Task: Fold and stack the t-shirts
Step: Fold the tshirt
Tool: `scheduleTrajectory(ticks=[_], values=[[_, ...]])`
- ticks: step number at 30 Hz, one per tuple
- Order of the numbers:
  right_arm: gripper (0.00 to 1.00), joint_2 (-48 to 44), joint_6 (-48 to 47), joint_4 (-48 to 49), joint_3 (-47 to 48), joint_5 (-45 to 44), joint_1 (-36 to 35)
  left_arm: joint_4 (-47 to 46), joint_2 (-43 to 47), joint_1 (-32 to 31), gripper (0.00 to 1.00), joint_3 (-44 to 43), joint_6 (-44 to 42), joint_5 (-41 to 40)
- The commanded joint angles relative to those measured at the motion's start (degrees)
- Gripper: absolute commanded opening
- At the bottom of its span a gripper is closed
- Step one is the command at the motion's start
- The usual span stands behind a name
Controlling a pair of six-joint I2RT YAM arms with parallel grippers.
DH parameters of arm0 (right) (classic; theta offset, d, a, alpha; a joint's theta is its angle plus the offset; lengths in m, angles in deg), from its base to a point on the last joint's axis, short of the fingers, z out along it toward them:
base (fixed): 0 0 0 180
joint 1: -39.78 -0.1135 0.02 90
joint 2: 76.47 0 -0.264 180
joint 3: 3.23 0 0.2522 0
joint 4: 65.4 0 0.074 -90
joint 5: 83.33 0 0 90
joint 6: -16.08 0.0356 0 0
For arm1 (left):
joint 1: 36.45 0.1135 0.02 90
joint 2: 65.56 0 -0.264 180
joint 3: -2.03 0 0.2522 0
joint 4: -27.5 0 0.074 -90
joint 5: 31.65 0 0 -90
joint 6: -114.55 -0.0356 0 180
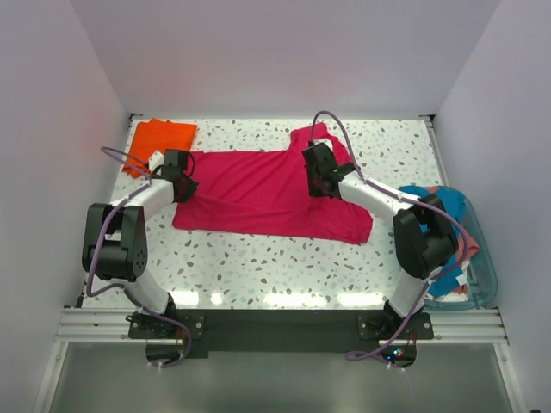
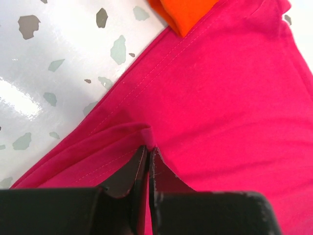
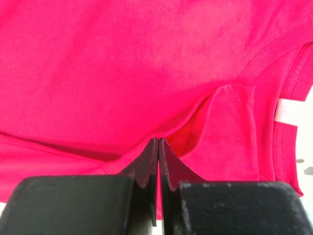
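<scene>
The magenta-red t-shirt (image 1: 267,194) lies spread across the middle of the table, its collar to the right. My left gripper (image 1: 183,185) is shut on a pinch of its left hem edge (image 2: 146,134). My right gripper (image 1: 320,181) is shut on a fold of the shirt near the collar and sleeve (image 3: 159,142). The orange t-shirt (image 1: 157,142) lies folded at the back left; its corner shows in the left wrist view (image 2: 183,14). The teal-blue t-shirt (image 1: 435,206) and the salmon-pink t-shirt (image 1: 469,245) lie bunched in the tub.
A clear blue-rimmed plastic tub (image 1: 491,280) stands at the table's right edge, next to my right arm. White walls close in the back and sides. Speckled tabletop (image 1: 258,267) shows in front of the red shirt.
</scene>
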State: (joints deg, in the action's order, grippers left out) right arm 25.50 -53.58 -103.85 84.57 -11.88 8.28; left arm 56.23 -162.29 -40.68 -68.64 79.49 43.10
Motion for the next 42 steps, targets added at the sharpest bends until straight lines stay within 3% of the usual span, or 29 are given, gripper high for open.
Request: scheduleTrajectory(ticks=[1,17,25,27,28,29,34,39,42], values=[[0.00,-3.2,-1.1,3.2,0.0,-1.9,0.0,0.2,3.1,0.5,0.00,-0.8,-0.3,-1.8],[0.00,-6.5,-2.8,7.7,-4.0,-2.2,-0.2,0.2,6.5,2.3,0.00,1.4,-0.8,-1.9],[0.01,-3.8,-3.7,9.1,-3.6,-2.3,-0.3,-0.7,4.1,3.3,0.00,0.6,-2.0,-1.4],[0.07,-1.9,-4.0,9.0,-3.0,-2.4,-0.1,-1.4,3.2,3.4,0.00,-0.1,-2.9,-0.8],[0.16,-1.0,-4.2,9.0,-2.8,-2.5,-0.2,-1.7,2.2,3.4,0.01,-0.3,-3.2,-0.1],[0.22,-0.4,-4.3,8.7,-2.0,-2.7,-0.2,-3.2,1.8,3.5,0.03,-0.7,-3.7,0.4],[0.65,0.2,-2.9,4.7,0.3,-4.3,0.7,-6.0,0.7,3.6,0.41,-1.5,-6.9,2.6],[0.66,-5.5,1.7,-2.4,-2.4,-4.7,4.3,-4.0,5.0,3.6,0.65,-0.3,-6.8,1.4],[0.66,-10.8,4.4,-4.8,-7.6,-4.6,6.8,0.2,9.4,3.6,0.71,1.4,-5.3,-2.7]])
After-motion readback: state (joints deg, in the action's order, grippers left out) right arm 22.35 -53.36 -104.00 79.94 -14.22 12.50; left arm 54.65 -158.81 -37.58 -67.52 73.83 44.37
